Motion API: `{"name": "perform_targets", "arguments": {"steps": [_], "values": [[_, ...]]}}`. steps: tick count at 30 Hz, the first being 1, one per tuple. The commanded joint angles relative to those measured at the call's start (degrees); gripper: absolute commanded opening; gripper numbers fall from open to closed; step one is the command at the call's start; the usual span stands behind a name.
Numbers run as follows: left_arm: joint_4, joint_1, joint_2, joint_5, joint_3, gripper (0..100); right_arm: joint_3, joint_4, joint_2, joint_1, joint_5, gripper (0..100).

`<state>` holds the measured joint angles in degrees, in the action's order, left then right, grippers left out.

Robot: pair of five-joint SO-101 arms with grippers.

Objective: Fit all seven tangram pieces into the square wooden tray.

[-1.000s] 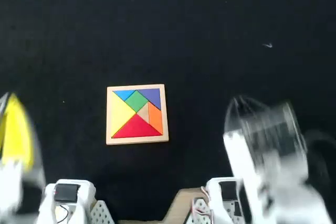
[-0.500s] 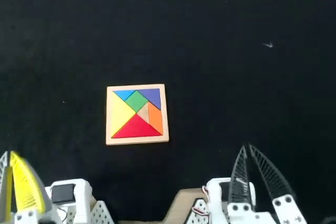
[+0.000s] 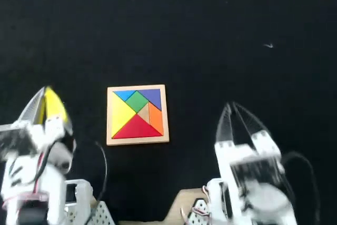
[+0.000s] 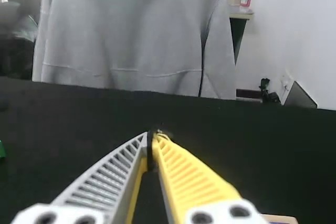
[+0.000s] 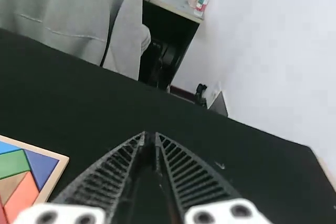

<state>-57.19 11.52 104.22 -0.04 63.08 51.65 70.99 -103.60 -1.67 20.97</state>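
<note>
The square wooden tray (image 3: 109, 114) lies at the middle of the black table and holds the coloured tangram pieces (image 3: 138, 113): blue, green, purple, yellow, orange and red, with a small triangular gap where bare wood shows. A corner of the tray (image 5: 59, 162) appears in the right wrist view. My left gripper (image 3: 46, 92), with one yellow and one grey finger, is raised to the left of the tray, shut and holding nothing (image 4: 152, 136). My right gripper (image 3: 230, 107), with black ribbed fingers, is raised to the right of the tray, shut and holding nothing (image 5: 151, 139).
Both arm bases (image 3: 73, 196) stand at the near edge of the table. A small light speck (image 3: 269, 46) lies at the far right of the black cloth. A grey-draped surface (image 4: 131, 35) stands beyond the far edge.
Both arms have come down, but their shut grippers are still raised on either side of the tray. The tray and pieces have not moved.
</note>
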Motion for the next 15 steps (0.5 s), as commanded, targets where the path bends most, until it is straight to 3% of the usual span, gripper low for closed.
{"name": "perform_targets", "arguments": {"steps": [1, 8, 11, 15], "values": [[18.9, -0.6, -0.1, -0.6, 16.0, 3, 10.4, -13.2, -5.0, 0.9, 0.3, 1.4], [30.3, -0.7, 0.0, -2.8, 32.5, 3, 34.5, -36.7, -5.0, 0.9, 0.4, 1.5], [28.7, -0.7, -0.7, -2.8, 34.2, 3, 45.1, -44.9, -5.0, 0.7, 0.2, 1.5], [27.3, -0.7, -1.7, -3.2, 34.3, 3, 44.9, -41.5, -4.1, 0.5, -0.2, 1.5]]}}
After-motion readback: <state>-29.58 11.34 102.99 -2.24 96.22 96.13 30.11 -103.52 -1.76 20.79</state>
